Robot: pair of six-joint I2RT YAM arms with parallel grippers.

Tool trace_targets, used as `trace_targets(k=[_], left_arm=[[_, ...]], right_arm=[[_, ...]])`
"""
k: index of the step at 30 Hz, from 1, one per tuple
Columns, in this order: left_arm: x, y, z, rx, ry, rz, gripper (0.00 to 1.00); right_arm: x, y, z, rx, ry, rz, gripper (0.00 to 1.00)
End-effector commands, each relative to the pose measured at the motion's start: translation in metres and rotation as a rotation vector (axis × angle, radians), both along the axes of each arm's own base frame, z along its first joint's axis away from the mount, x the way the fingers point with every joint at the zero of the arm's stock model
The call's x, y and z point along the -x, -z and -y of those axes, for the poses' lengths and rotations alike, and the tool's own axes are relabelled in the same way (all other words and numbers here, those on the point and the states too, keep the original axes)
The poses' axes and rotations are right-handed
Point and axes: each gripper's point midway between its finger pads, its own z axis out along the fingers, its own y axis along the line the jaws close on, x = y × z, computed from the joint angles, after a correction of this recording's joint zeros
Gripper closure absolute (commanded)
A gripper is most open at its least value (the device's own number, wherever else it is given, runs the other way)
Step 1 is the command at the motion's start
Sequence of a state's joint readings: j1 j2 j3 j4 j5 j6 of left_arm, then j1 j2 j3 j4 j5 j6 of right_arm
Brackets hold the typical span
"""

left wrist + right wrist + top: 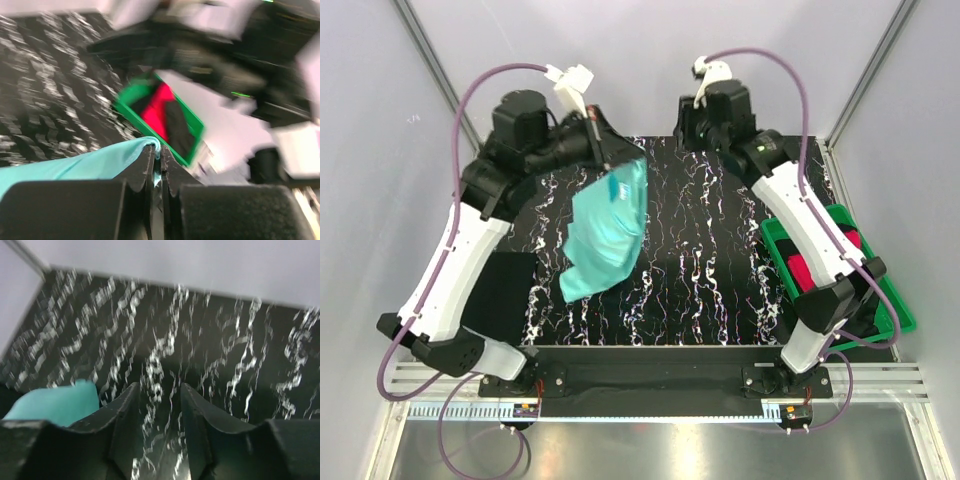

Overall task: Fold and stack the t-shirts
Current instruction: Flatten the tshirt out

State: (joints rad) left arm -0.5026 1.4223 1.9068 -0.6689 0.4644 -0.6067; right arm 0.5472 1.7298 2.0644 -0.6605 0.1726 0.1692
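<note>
Just off the left edge of the black marbled mat (pixel 710 260) lies a dark flat patch (pixel 502 292). It may be a folded black shirt starting the stack, but the top view does not show enough to tell.

Over the middle of the mat's far side, the left hand (pixel 605 160) is pinched shut on an edge of the turquoise t-shirt (pixel 610 230). The left wrist view shows the cloth caught between the closed fingers (pixel 150 165). The shirt hangs from that one hold and trails down across the left half of the mat. It is bunched and creased, with its lower end resting on the mat. No clean fold shows in it, so this shirt looks to be mid-handling rather than finished.

At the mat's far edge, right of centre, the right hand (pixel 695 125) has its jaws parted with nothing between them. Its wrist view shows only bare mat between the fingers, with the turquoise cloth off to their left.

Against the mat's right edge sits the green tray (pixel 905 322), with a red-pink t-shirt (pixel 157 107) and a black t-shirt (pixel 177 127) lying crumpled inside it.

As a judgement, most of the work is left. The turquoise shirt needs spreading, folding and placing, and both tray shirts are not yet touched.
</note>
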Motion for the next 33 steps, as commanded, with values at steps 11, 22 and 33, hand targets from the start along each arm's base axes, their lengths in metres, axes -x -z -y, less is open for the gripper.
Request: trace_targets(k=[11, 22, 33], left_arm=[[0.126, 0.288, -0.01, -0.325, 0.105, -0.616, 1.0], [0.18, 0.345, -0.053, -0.287, 0.019, -0.744, 1.0], [0.192, 0.352, -0.065, -0.219, -0.039, -0.759, 1.0]], right_arm=[[0.035, 0.082, -0.001, 0.041, -0.099, -0.184, 0.44], [0.104, 0.232, -0.143, -0.036, -0.458, -0.663, 0.33], [0.163, 0.313, -0.184, 0.179, -0.456, -0.828, 0.26]])
